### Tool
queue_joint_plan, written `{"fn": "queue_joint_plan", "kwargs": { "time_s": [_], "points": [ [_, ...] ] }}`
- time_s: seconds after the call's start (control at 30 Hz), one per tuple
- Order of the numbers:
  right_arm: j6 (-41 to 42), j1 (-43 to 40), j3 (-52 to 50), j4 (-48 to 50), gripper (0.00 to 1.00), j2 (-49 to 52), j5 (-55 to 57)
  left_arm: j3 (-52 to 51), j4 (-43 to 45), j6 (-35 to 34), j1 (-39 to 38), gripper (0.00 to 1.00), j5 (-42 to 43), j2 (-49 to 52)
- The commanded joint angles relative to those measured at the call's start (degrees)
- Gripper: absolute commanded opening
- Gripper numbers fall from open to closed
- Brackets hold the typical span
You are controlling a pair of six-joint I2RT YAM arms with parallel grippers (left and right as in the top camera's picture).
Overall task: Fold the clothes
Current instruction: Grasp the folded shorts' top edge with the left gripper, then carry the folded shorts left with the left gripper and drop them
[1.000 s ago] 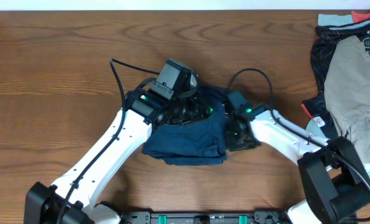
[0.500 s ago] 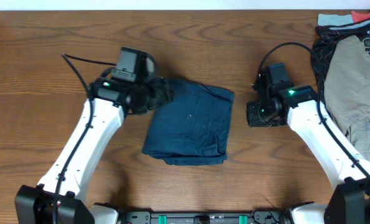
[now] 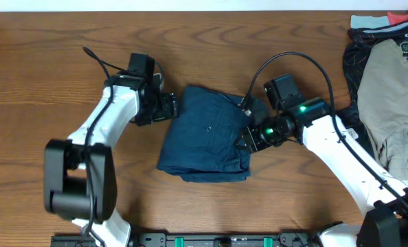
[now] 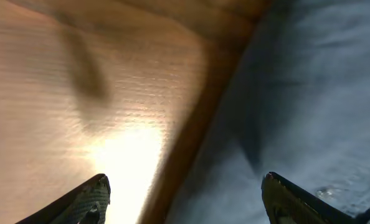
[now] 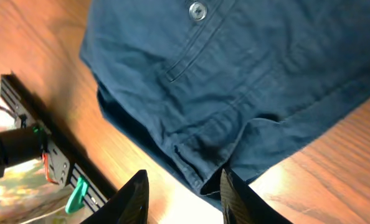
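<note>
The clothes, dark navy shorts point(image 3: 207, 140), lie folded into a compact rectangle mid-table, a button point(image 5: 197, 10) showing on top. My left gripper point(image 3: 170, 108) is at the upper left edge of the shorts, open. In the left wrist view its fingertips point(image 4: 91, 199) stand wide apart, and the edge of the shorts point(image 4: 309, 93) runs beneath them. My right gripper point(image 3: 248, 138) is at the right edge of the shorts. In the right wrist view this gripper point(image 5: 185, 196) is open over the folded hem corner point(image 5: 203, 177), gripping nothing.
A beige-khaki garment point(image 3: 396, 96) lies over a black patterned one point(image 3: 355, 55) at the table's right end. A black rail with green clips point(image 5: 78, 194) runs along the front edge. Bare wooden table point(image 3: 53, 55) surrounds the shorts.
The left arm left the shorts' middle. The left gripper opened and now sits at the upper left edge. The right arm swung out right, then came back to the right edge.
</note>
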Motion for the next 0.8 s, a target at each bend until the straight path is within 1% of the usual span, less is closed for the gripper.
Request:
{"fn": "queue_joint_plan", "kwargs": {
  "time_s": [0.0, 0.07, 0.13, 0.2, 0.27, 0.3, 0.33, 0.37, 0.4, 0.53, 0.6, 0.67, 0.77],
  "points": [
    [-1.31, 1.20, 0.37, -0.02, 0.37, 0.04, 0.26, 0.87, 0.26, 4.00, 0.13, 0.78, 9.66, 3.34],
    [-1.29, 1.22, 0.37, -0.02, 0.37, 0.04, 0.33, 0.83, 0.39, 4.66, -0.17, 0.78, 14.56, 5.53],
    [-1.27, 1.22, 0.37, 0.02, 0.38, 0.04, 0.33, 0.83, 0.35, 5.68, -0.70, 0.77, 17.03, 7.74],
    [-1.07, 1.22, 0.37, 0.00, 0.38, 0.04, 0.35, 0.81, 0.31, 5.92, -1.36, 0.70, 17.18, 9.94],
    [-0.79, 1.16, 0.37, -0.07, 0.38, 0.04, 0.35, 0.81, 0.33, 5.92, -1.68, 0.56, 17.09, 11.78],
    [-0.66, 1.16, 0.37, -0.22, 0.38, 0.04, 0.35, 0.81, 0.37, 5.95, -1.77, 0.44, 17.09, 12.35],
    [-0.66, 1.18, 0.37, -0.48, 0.38, 0.04, 0.37, 0.81, 0.42, 6.14, -1.75, 0.29, 16.94, 12.79],
    [-0.66, 1.18, 0.37, -0.74, 0.38, 0.04, 0.37, 0.81, 0.52, 6.60, -1.57, 0.09, 16.85, 12.85],
    [-0.66, 1.18, 0.37, -0.92, 0.38, 0.04, 0.37, 0.83, 0.61, 6.75, -1.29, 0.06, 16.48, 12.85],
    [-0.50, 1.14, 0.37, -1.09, 0.38, 0.04, 1.07, 1.07, 0.79, 6.64, 1.44, 0.06, 16.00, 11.80],
    [0.22, 1.14, 0.37, -1.29, 0.38, 0.04, 1.95, 1.25, 0.70, 5.81, 3.93, 0.06, 13.97, 10.75],
    [0.22, 1.11, 0.37, -1.51, 0.38, 0.04, 2.10, 1.46, 0.59, 5.77, 7.19, 0.06, 11.69, 9.05],
    [0.22, 1.11, 0.37, -1.88, 0.38, 0.04, 3.37, 2.12, 0.61, 3.80, 13.79, 0.06, 7.87, 5.20]
  ]
}}
